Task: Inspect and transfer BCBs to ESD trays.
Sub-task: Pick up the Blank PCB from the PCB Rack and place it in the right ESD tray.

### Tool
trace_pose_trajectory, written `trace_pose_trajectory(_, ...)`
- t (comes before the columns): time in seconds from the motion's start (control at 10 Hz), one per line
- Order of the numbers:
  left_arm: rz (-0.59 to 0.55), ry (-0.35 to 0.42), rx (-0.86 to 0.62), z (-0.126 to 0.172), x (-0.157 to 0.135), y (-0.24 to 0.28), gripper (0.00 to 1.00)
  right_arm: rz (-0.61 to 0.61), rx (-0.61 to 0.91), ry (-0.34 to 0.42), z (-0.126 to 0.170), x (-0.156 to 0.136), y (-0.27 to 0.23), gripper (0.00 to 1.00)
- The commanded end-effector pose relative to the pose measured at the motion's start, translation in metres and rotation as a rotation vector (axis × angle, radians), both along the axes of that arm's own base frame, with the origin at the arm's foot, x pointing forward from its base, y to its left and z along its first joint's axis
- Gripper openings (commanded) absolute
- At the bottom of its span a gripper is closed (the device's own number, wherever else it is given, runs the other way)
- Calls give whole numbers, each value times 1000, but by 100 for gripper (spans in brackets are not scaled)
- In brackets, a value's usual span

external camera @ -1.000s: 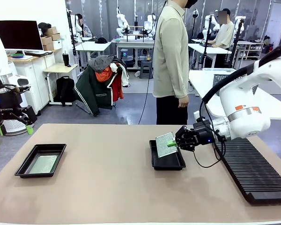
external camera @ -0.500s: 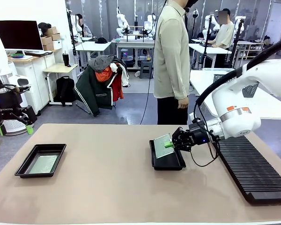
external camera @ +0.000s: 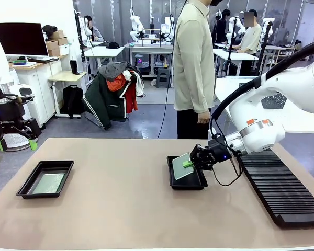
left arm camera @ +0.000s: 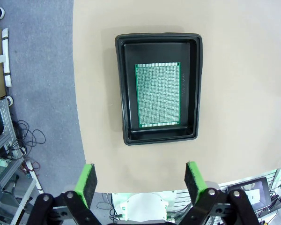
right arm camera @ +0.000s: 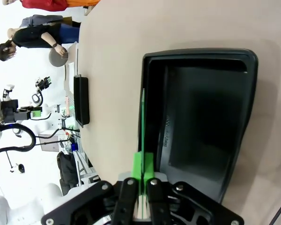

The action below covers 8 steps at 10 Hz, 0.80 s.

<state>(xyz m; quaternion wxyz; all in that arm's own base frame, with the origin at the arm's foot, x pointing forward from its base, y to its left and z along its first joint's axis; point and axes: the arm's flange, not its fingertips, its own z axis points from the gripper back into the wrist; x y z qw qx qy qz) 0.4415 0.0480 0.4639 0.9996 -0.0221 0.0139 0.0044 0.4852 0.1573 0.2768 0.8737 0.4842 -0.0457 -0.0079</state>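
Two trays: black, one by the desk's left edge [external camera: 26, 186], one mid-right [external camera: 187, 184].
Right gripper [external camera: 190, 163]: clamped on a tilted board [external camera: 181, 166].
Left gripper [left arm camera: 140, 182]: wide apart, holding nothing.

You have two black trays on a tan worktop [external camera: 120, 209]: the left tray [external camera: 26, 185] holds a green board [left arm camera: 158, 95] with a fine grid of pale dots, and the right tray [external camera: 187, 182] is plain glossy black inside. The tilted board [external camera: 181, 165] over it shows a pale speckled face and a green edge. Both pincers, left [left arm camera: 143, 180] and right [external camera: 188, 163], are black with bright green pads. The ribbed rack [external camera: 282, 191] is black and the arms white.
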Motion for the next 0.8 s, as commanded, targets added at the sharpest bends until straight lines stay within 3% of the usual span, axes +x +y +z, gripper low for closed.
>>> trace_pose_trajectory(0.0, 0, -2, -1, -1, 0, 1, 100, -13, -52, 33, -1, 6, 6, 2)
trace_pose_trajectory(0.6, 0, -2, -1, -1, 0, 1, 100, -9, -103, 77, -8, 4, 8, 2)
trace_pose_trajectory(0.7, 0, -2, -1, -1, 0, 1, 100, -9, -68, 51, -8, -1, 1, 2)
